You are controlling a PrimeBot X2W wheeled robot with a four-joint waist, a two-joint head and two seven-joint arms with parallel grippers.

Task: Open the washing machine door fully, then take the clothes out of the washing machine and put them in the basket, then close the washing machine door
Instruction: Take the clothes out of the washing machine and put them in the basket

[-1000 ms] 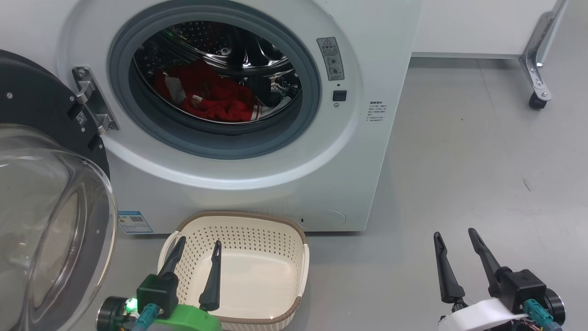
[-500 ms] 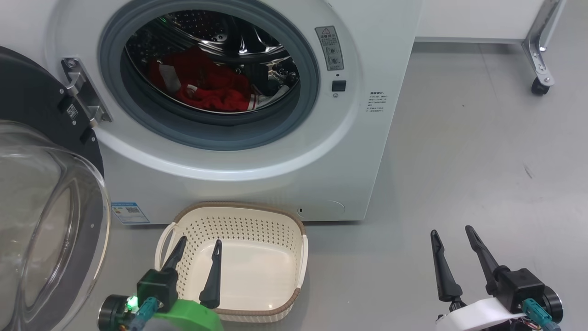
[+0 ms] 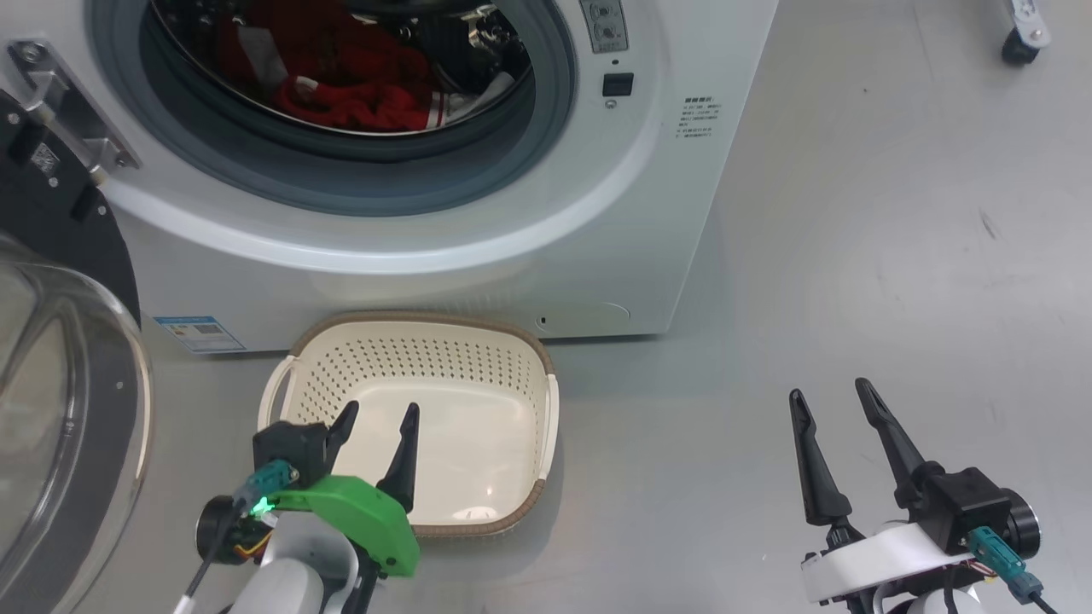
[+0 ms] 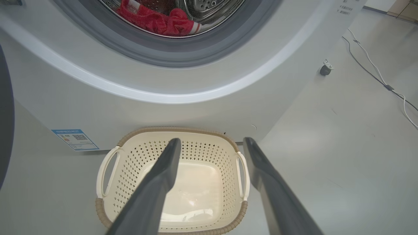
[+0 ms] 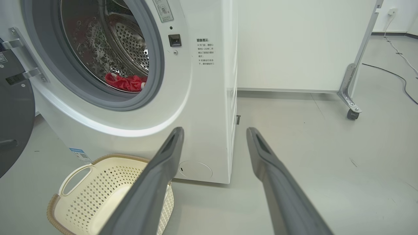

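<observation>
The white washing machine (image 3: 512, 256) fills the top of the head view, its grey-ringed drum mouth uncovered. Red clothes (image 3: 341, 77) lie inside the drum, seen too as clothes (image 4: 160, 21) and clothes (image 5: 125, 82). The washing machine door (image 3: 60, 384) hangs swung out at the left, black frame and clear glass bowl facing me. The cream basket (image 3: 546, 409) stands empty on the floor before the machine, as basket (image 4: 107, 163) and basket (image 5: 75, 176). My left gripper (image 3: 380, 414) hovers open above the basket's near half. My right gripper (image 3: 830, 393) is open over bare floor to the right.
A blue sticker (image 3: 200, 333) marks the machine's lower front. A white panel on a metal leg with a caster (image 5: 352, 114) stands to the right of the machine. Cables (image 4: 375, 71) run across the grey floor at far right.
The head camera has tilted down and shifted, so the machine and basket sit higher in view. My left gripper has turned and sunk slightly over the basket; both grippers stay open.
</observation>
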